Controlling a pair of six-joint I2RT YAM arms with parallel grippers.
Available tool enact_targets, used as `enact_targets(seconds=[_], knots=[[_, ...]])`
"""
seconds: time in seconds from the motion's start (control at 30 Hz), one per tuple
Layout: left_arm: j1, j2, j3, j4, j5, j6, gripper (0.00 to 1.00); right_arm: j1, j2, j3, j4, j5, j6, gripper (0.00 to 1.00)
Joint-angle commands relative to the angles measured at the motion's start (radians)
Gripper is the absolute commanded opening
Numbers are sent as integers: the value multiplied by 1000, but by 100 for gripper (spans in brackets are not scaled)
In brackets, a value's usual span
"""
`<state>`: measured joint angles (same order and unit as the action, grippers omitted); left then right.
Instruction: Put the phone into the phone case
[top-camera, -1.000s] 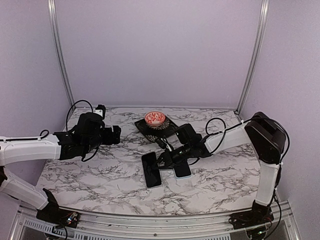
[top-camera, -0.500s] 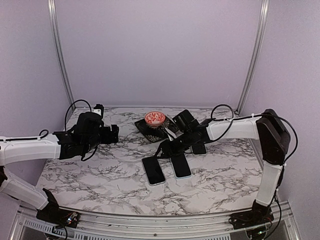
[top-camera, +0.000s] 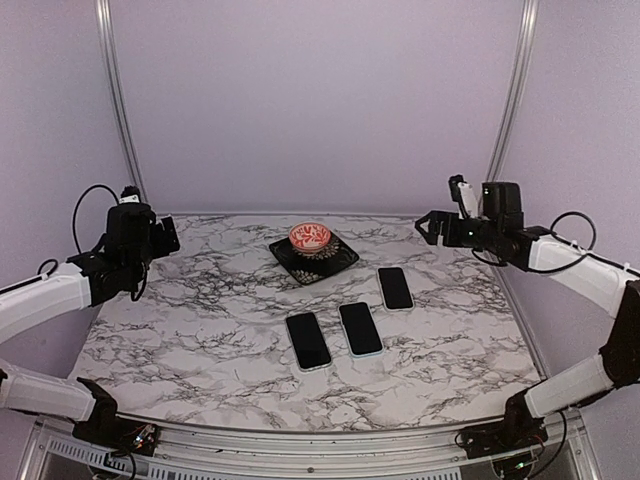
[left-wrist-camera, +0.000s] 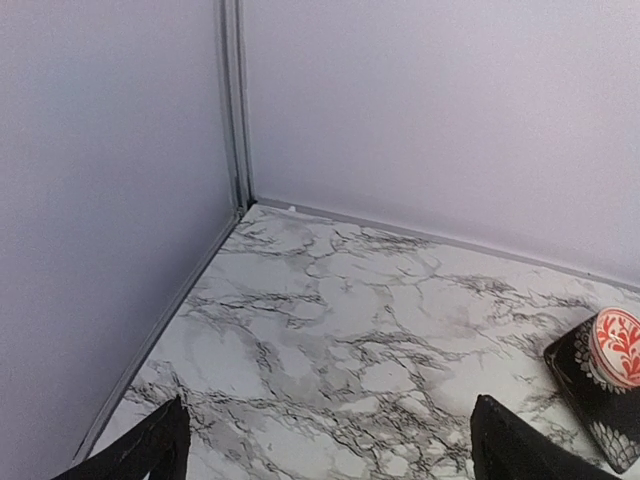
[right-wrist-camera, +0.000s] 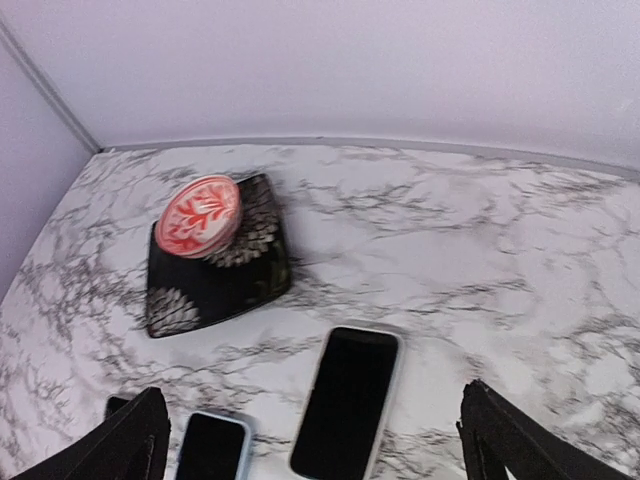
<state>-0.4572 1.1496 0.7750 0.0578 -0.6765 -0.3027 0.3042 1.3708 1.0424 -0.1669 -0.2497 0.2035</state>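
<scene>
1. Right gripper: released. In the wrist view its fingers stand wide apart with nothing between them. It hangs above the far right part of the table.
2. Left gripper: released. Its fingers are spread and empty, raised over the far left corner.
3. Task items: three flat, dark, phone-shaped slabs lie on the marble at mid-table, well apart from both grippers.
   - The right slab is nearest the right gripper and has a pale rim.
   - The middle slab and the left slab lie side by side, apart from each other.
   - Which slab is the phone and which is the case cannot be told.
4. Behind the slabs sits a black plate carrying a red-and-white round dish.
</scene>
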Motion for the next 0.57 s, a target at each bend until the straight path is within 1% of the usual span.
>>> enact_targets(seconds=[0.0, 0.07, 0.17, 0.27, 0.33, 0.4, 0.53], knots=[[60, -1, -84, 77, -144, 17, 99, -188, -172, -223, 215, 226, -9, 99], [79, -1, -142, 136, -190, 23, 99, -246, -252, -337, 305, 393, -2, 99], [106, 6, -192, 163, -236, -2, 99, -276, -336, -474, 399, 524, 0, 99], [111, 32, -225, 200, -254, 12, 99, -277, -372, -554, 458, 553, 37, 99], [111, 49, -232, 216, -256, 26, 99, -277, -368, -583, 477, 583, 60, 99], [112, 60, -235, 225, -257, 34, 99, -277, -351, -599, 492, 612, 71, 99], [111, 61, -234, 244, -228, 41, 99, -277, -306, -600, 482, 618, 60, 99]])
